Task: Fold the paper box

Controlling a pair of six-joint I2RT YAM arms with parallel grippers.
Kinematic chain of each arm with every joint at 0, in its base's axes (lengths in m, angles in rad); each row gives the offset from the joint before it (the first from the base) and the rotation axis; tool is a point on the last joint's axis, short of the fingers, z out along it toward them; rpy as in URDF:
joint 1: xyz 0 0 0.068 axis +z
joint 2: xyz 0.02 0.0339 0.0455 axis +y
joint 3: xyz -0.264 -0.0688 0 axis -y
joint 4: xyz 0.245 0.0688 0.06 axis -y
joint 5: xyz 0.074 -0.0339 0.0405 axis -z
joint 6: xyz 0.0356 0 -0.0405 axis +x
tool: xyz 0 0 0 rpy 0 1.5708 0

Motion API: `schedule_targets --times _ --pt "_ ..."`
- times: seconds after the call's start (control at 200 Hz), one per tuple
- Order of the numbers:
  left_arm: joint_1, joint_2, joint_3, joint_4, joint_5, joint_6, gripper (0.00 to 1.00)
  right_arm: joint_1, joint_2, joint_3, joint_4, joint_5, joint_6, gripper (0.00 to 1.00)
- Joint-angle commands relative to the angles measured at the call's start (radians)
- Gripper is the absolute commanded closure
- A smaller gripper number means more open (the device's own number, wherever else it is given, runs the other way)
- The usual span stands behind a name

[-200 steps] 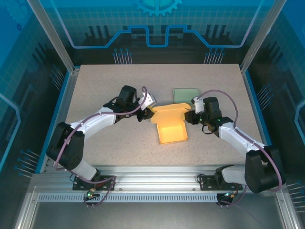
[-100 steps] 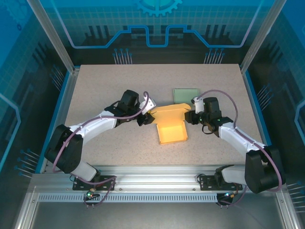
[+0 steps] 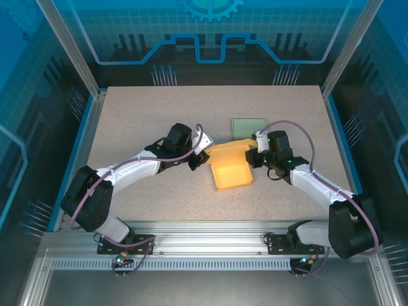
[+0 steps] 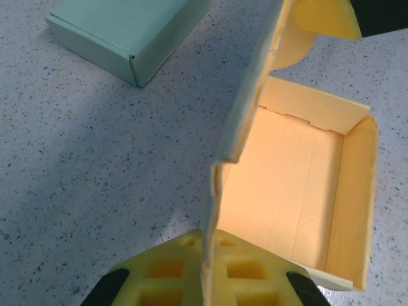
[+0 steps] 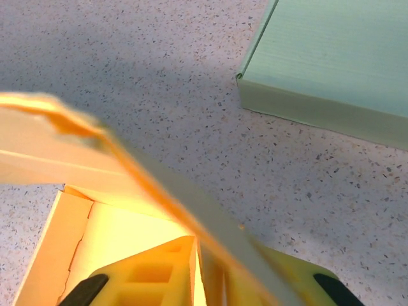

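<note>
Left gripper (image 3: 200, 158), left of centre on the speckled grey table (image 3: 140, 115), is clamped on the left end of the upturned lid (image 4: 245, 121); its yellow fingers (image 4: 159, 274), moulded with square recesses, sandwich the thin card panel edge-on. Centre: the paper box (image 3: 231, 173), of yellow-orange card, rests on the table between the two grippers. It is a shallow rectangular tray with upright side walls, a smooth, faintly creased floor and a notched wall at one end, and the lid stands tilted over its far side. Right gripper (image 3: 254, 157) is at the lid's opposite end; in the blurred right wrist view its yellow fingers are still closing on the card, which runs diagonally between them. Just beyond the lid, and apart from it, lies a flat pale-green box (image 3: 248, 126), closed, matte and square-cornered.
</note>
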Motion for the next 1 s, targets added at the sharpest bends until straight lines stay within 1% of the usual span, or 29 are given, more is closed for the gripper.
schedule_targets --times 0.0,0.065,0.185,0.29,0.445,0.6,0.745,0.996 --pt "-0.025 0.008 0.013 0.043 -0.058 -0.040 1.00 0.025 -0.009 0.006 0.045 0.022 0.015 0.82" --pt "-0.035 0.010 0.015 0.046 -0.093 -0.062 1.00 0.032 -0.016 0.006 0.048 0.036 0.021 0.86" --pt "-0.063 0.010 0.021 0.067 -0.192 -0.128 1.00 0.050 -0.027 0.001 0.052 0.084 0.038 1.00" --pt "-0.088 0.008 0.022 0.110 -0.262 -0.235 1.00 0.078 -0.039 -0.022 0.079 0.136 0.053 1.00" --pt "-0.116 0.005 0.005 0.193 -0.359 -0.432 0.97 0.145 -0.072 -0.071 0.146 0.218 0.086 1.00" --pt "-0.145 0.008 -0.024 0.257 -0.430 -0.587 0.95 0.223 -0.089 -0.111 0.206 0.339 0.138 1.00" --pt "-0.177 0.010 -0.065 0.326 -0.471 -0.663 0.95 0.273 -0.081 -0.126 0.241 0.423 0.161 1.00" --pt "-0.216 -0.003 -0.167 0.413 -0.526 -0.712 0.94 0.319 -0.082 -0.155 0.273 0.463 0.165 1.00"
